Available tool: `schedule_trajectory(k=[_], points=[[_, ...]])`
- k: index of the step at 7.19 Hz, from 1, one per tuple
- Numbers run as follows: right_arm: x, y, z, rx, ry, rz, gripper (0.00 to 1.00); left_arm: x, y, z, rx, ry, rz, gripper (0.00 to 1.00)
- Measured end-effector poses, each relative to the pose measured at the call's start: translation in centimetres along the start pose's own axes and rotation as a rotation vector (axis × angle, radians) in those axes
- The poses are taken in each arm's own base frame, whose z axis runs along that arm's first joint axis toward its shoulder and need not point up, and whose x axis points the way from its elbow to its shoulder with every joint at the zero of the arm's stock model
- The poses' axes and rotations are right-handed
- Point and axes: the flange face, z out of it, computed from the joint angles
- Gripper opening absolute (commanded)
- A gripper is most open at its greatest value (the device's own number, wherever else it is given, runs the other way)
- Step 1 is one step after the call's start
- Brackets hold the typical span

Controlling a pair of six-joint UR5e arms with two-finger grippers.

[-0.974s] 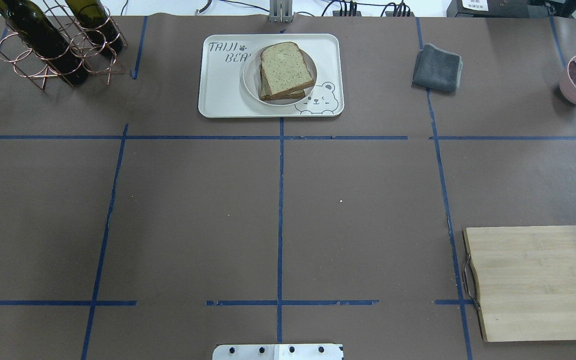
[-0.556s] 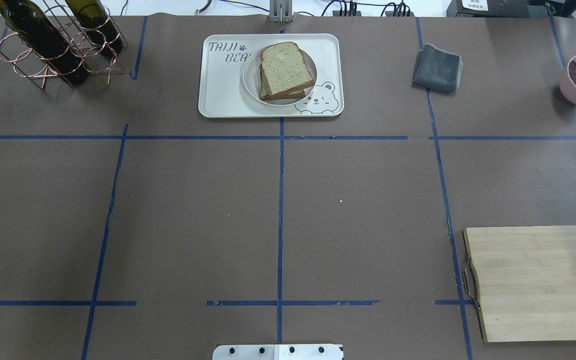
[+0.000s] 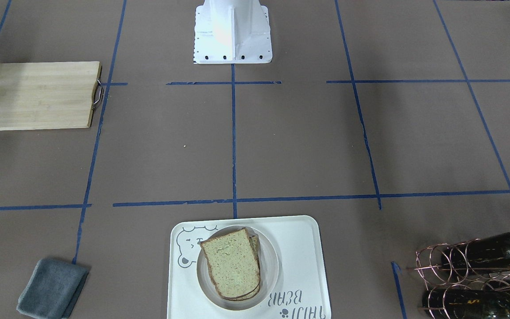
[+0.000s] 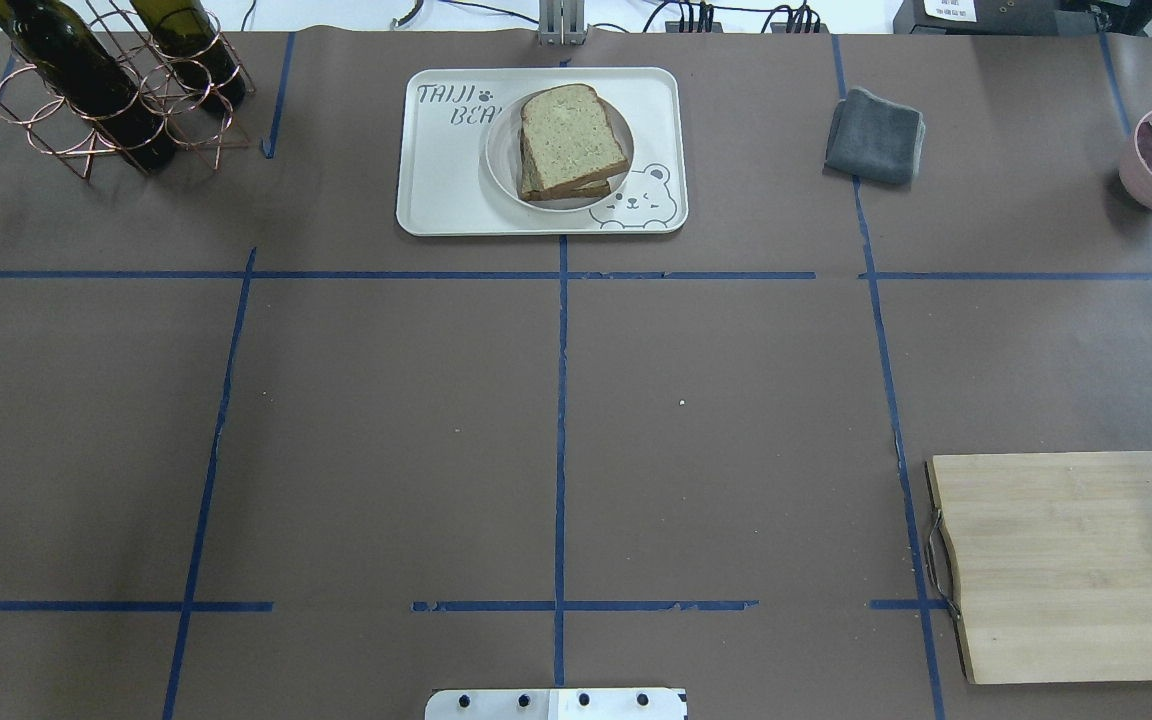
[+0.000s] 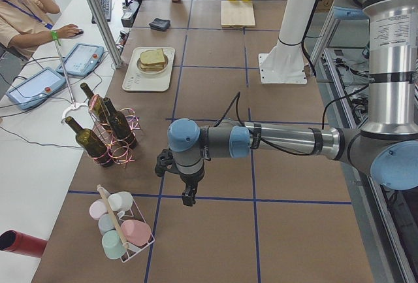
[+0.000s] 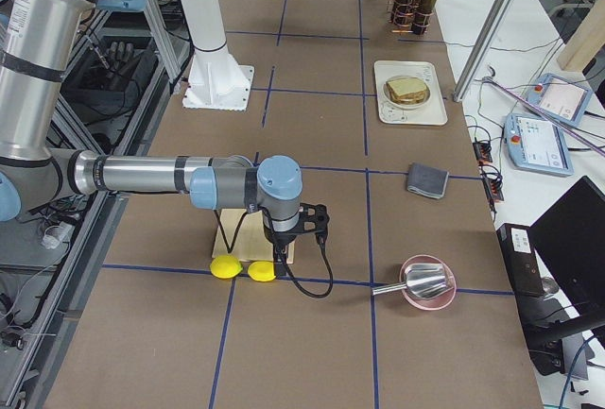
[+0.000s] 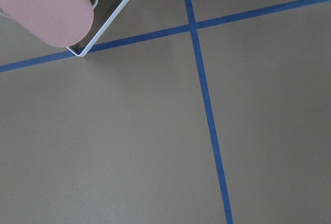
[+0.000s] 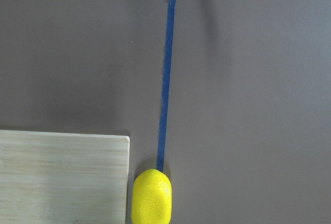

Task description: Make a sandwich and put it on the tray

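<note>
Whether left gripper (image 5: 188,198) or right gripper (image 6: 281,256) gapes: unclear.

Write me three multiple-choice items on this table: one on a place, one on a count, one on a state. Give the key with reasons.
1. The sandwich lies:
A in the bowl
B on the plate on the tray
C on the cloth

2. The lemons beside the cutting board number:
A two
B one
C four

3. The cutting board is:
A holding a bread slice
B covered by the cloth
C bare

Key:
1 B, the stacked slices sit on the round plate inside the tray's rim.
2 A, both side views show two lemons side by side at the board's edge.
3 C, the overhead view shows only plain wood on its top.
</note>
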Motion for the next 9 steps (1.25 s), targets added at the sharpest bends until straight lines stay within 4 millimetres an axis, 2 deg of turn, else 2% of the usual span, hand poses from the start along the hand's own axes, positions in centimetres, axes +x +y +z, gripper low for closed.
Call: schedule_trajectory(k=[4, 9], points=[[-0.01, -0.17, 0.00, 0.001, -0.001, 0.005, 1.00, 0.54, -0.76, -0.71, 0.020, -0.007, 0.024, 1.00], [0.63, -0.06, 0.78, -0.015, -0.003, 0.022, 1.00, 0.28, -0.83, -0.39, 0.016, -0.004, 0.020, 1.00]])
